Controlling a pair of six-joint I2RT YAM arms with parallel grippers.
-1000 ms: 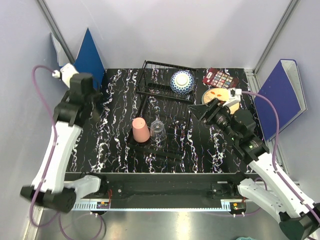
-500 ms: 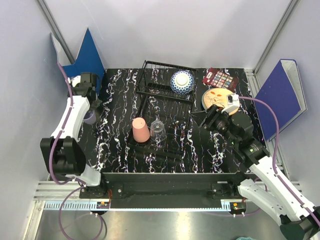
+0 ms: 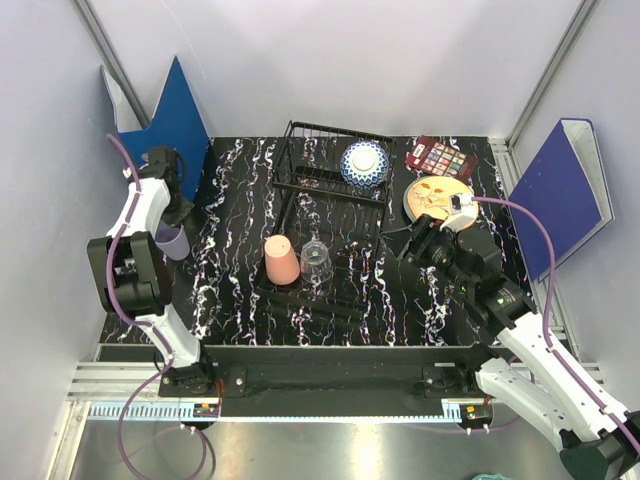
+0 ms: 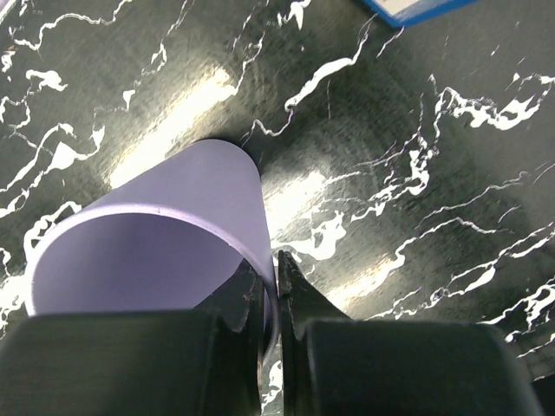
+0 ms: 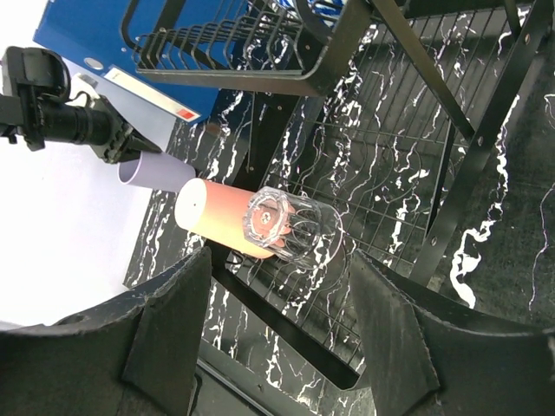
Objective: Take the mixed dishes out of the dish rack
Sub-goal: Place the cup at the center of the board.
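The left gripper (image 4: pixel 270 282) is clenched on the rim of the lavender cup (image 4: pixel 173 225), one finger inside the wall and one outside. The cup sits mouth up at the far-left side of the bench (image 3: pixel 230 280), well apart from the dish rack (image 3: pixel 300 172). The right gripper (image 3: pixel 413 243) hangs released beside the rack's flat tray, facing the clear glass cup (image 5: pixel 290 227) and the salmon-pink cup (image 5: pixel 221 217), which stand there side by side.
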